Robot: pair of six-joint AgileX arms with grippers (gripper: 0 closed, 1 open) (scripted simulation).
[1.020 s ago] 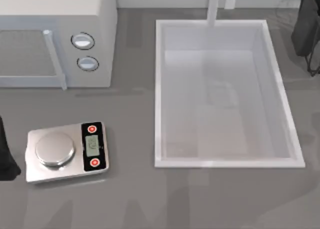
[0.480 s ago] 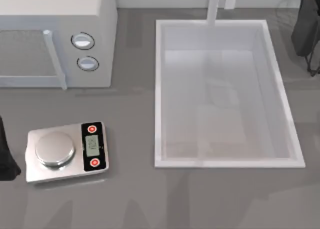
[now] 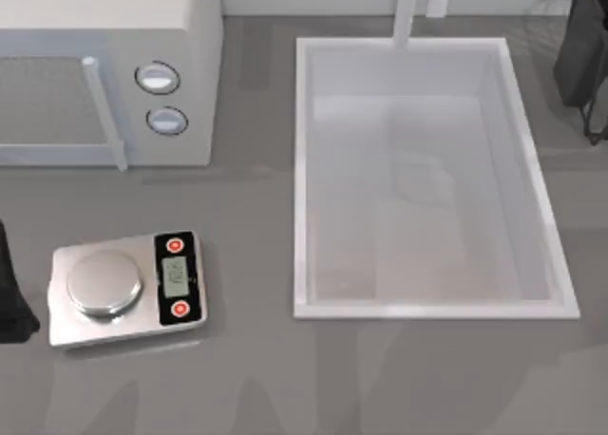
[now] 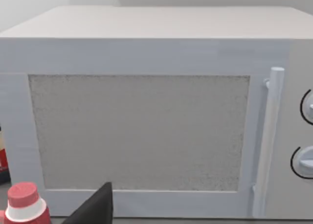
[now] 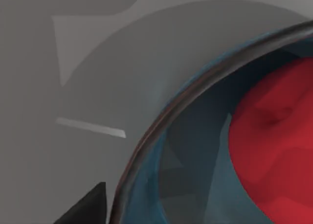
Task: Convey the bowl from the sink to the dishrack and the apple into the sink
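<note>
Step in hand: the sink on the table's right half lies bare, so the bowl's leg looks done or nearly so; the apple's leg is judged still open

- Bowl, one: blue, brown-rimmed, close under the right wrist camera, grey table beside it. Whether it sits in the dishrack cannot be told; a thin pale bar lies near its rim
- Apple, one: red, inside the bowl, against the far wall
- Right arm, one: at the table's far right corner. Right gripper just outside the bowl's rim; grip state cannot be told
- Left arm, one: parked at the table's left edge, facing the microwave. Left gripper; grip state cannot be told
- Microwave, one, with two dials
- Scale, one, with one silver plate and two red buttons
- Faucet, one, at the sink's far rim
- Red-capped bottle, one, in front of the microwave

Next move, as judged: reach down inside the bowl, pinch the apple without nudging the rim, lift it clear, then carry it left and lower it into the basin
</note>
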